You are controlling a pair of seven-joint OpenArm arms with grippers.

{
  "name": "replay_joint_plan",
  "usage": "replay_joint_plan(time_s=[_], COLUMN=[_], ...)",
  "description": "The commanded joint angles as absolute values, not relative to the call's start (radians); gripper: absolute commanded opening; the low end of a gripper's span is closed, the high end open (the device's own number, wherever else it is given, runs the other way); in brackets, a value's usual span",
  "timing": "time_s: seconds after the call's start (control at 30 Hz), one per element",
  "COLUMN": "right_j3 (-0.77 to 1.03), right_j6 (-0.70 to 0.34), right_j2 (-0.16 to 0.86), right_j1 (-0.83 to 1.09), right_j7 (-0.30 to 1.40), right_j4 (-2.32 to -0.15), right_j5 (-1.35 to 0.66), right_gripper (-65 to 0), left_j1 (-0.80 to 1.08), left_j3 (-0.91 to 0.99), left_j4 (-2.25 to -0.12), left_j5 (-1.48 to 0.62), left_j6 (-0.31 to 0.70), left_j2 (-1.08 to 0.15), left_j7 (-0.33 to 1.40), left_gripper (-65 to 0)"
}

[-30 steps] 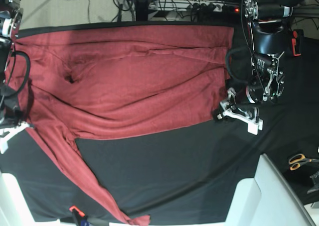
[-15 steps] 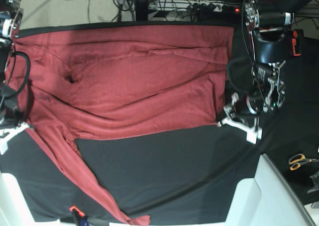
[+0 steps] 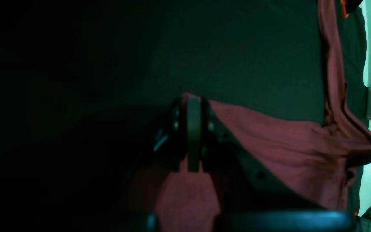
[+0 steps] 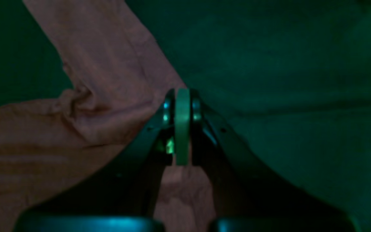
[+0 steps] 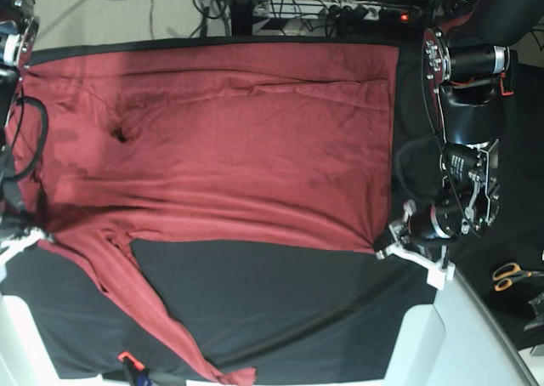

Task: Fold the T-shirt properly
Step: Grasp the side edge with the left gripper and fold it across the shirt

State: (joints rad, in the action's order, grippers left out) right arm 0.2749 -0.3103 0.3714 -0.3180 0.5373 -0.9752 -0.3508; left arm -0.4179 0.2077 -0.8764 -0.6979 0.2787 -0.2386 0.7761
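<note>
Both claws, left claw point(image 5: 380, 252) and right claw point(image 5: 41, 233), pinch the near edge of the T-shirt point(image 5: 238, 148) flat on the desk point(image 5: 280, 301); next, lift and fold it over evenly.

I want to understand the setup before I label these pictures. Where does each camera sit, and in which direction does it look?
Base: high above, facing down on the T-shirt spread over the black tablecloth; both arms show at the sides.
Left wrist: on the left arm, facing along the left gripper, shut on a shirt corner.
Right wrist: on the right arm, facing along the right gripper, shut on the shirt near the sleeve.
All three views share the red shirt and black cloth.
</note>
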Motion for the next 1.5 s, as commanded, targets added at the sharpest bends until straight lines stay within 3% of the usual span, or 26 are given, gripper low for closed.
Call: replay_joint_plan(time_s=[0.0,0.7,1.47], right_j3=[0.278,0.278,0.282], right_j6=[-0.312,-0.317,-0.312], right_j2=[0.395,0.392,0.444], right_j1=[-0.348,-0.331,-0.225], right_j7=[0.501,0.489,0.493], right_j4=[-0.995,-0.990,-0.993], right_j5=[-0.355,-0.355,-0.355], right_gripper=[-65.0,-65.0,-65.0], left_j1=[-0.455,-0.435,-0.156], left_j3=[0.209,0.209,0.209], left_j4=[-0.918,-0.997,-1.190], left_j5=[-0.720,-0.719,-0.723], left_j6=[0.286,0.286,0.288], left_j2=[-0.252,-0.252,-0.265], left_j7=[0.760,0.817,0.817], left_gripper=[-65.0,-65.0,-65.0])
